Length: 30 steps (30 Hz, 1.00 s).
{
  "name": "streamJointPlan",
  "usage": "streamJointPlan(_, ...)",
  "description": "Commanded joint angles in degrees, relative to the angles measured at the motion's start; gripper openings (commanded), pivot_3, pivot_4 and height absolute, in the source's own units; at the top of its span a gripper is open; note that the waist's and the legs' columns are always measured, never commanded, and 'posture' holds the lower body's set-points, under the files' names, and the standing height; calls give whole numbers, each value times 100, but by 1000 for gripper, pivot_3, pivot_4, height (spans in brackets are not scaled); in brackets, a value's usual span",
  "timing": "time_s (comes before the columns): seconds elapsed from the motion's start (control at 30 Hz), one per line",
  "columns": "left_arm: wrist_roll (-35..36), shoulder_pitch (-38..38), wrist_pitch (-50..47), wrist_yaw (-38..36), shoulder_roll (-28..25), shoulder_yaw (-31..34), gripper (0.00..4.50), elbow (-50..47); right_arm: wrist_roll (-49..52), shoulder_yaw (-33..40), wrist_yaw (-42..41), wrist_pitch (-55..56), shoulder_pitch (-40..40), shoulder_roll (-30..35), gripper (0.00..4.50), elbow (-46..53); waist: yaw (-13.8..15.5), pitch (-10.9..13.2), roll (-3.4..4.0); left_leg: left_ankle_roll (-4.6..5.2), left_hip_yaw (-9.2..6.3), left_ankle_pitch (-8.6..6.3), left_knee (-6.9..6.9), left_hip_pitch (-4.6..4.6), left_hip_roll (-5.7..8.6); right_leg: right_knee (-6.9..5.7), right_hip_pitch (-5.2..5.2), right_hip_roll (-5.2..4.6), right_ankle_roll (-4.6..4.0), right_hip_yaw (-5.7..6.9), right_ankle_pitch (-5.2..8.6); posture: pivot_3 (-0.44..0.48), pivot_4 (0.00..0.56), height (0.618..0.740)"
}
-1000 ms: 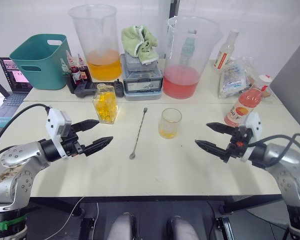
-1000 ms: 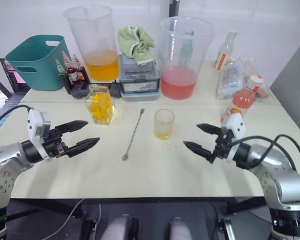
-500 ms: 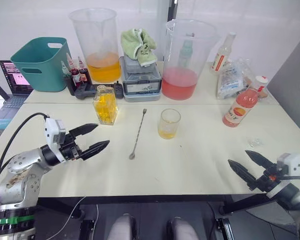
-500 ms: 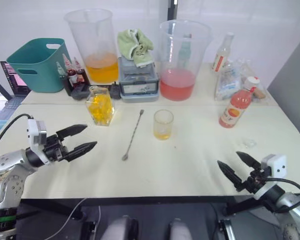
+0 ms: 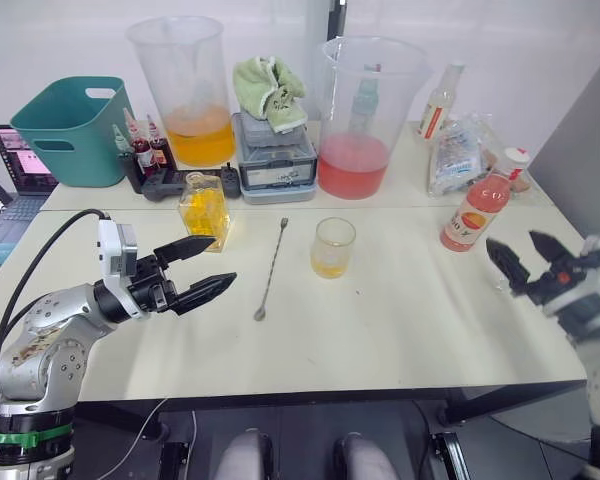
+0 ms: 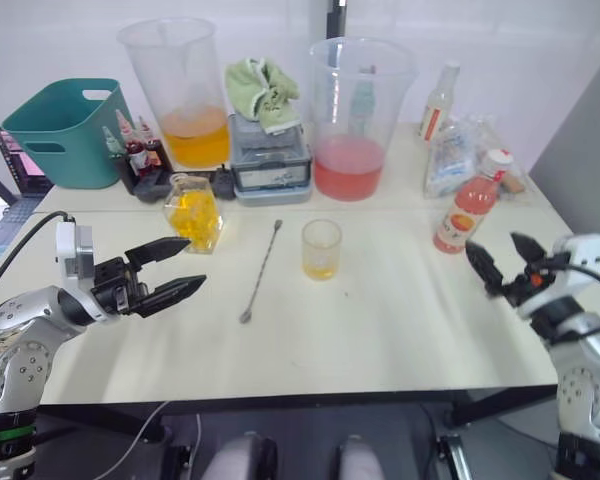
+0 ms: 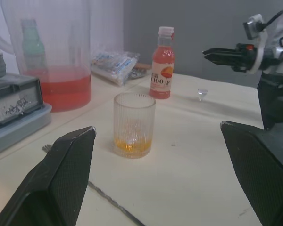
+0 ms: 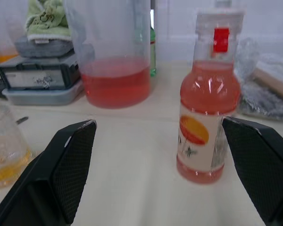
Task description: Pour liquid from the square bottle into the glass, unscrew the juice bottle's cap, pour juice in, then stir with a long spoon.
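The square bottle (image 5: 202, 207) with yellow liquid stands left of centre on the table. The glass (image 5: 333, 247) holds a little yellow liquid at mid-table, and the long spoon (image 5: 272, 268) lies between them. At the right stands the juice bottle (image 5: 477, 210) with its white cap (image 8: 218, 21) on. My left gripper (image 5: 223, 262) hovers open and empty just in front of the square bottle, pointing toward the glass (image 7: 134, 125). My right gripper (image 5: 512, 243) is open and empty, a short way in front and to the right of the juice bottle (image 8: 208, 103), not touching it.
Along the back stand a teal basket (image 5: 70, 130), a large beaker of orange liquid (image 5: 185, 90), a grey box with a green cloth (image 5: 273, 150), a large beaker of pink liquid (image 5: 365, 115), a pale bottle (image 5: 437, 102) and a plastic bag (image 5: 460, 155).
My right gripper has come up from the table's front edge to beside the juice bottle. My left gripper has shifted slightly right, toward the spoon.
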State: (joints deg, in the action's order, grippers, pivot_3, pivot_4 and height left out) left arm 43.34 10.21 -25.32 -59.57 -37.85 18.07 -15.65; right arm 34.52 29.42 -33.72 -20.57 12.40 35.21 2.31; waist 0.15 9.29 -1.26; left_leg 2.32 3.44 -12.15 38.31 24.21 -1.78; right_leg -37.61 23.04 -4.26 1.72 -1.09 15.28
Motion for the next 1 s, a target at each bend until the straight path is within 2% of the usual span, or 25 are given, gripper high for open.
streamJointPlan(0.03,318,-233,-107,221,-71,307,4474,-574,-338,-193,151,99,912,316,4500,-794,-13,0,0,0,1,0,-4,1,2,1,2,-1,0,-1,0,0,150,740)
streamJointPlan(0.17,447,-550,-106,532,-15,478,4474,-1038,-890,-689,452,283,2174,347,4500,-1747,-85,1,1,1,13,0,-8,7,5,3,16,-6,1,-17,0,0,150,740)
streamJointPlan(0.4,611,-830,-65,823,-43,592,4474,-1442,-1419,-991,782,612,3279,239,4500,-2995,-65,1,1,1,12,0,-13,7,8,8,13,-8,1,-15,-1,0,150,740)
streamJointPlan(0.83,587,-1145,39,1102,-62,682,4474,-1684,-1917,-1145,872,1307,3850,293,4500,-4387,-97,1,2,0,13,0,-19,4,5,10,13,-6,0,-16,-1,0,150,740)
streamJointPlan(0.9,571,-1106,54,1110,-69,660,4500,-1652,-1948,-1112,908,1458,3974,284,3968,-4654,-100,1,1,0,14,0,-20,4,4,11,14,-5,0,-17,-1,0,150,740)
streamJointPlan(1.0,561,-1078,58,1118,-79,650,4500,-1632,-1979,-1102,880,1620,4092,283,2944,-4967,-94,1,2,0,14,0,-21,4,5,11,13,-6,0,-16,-1,0,150,740)
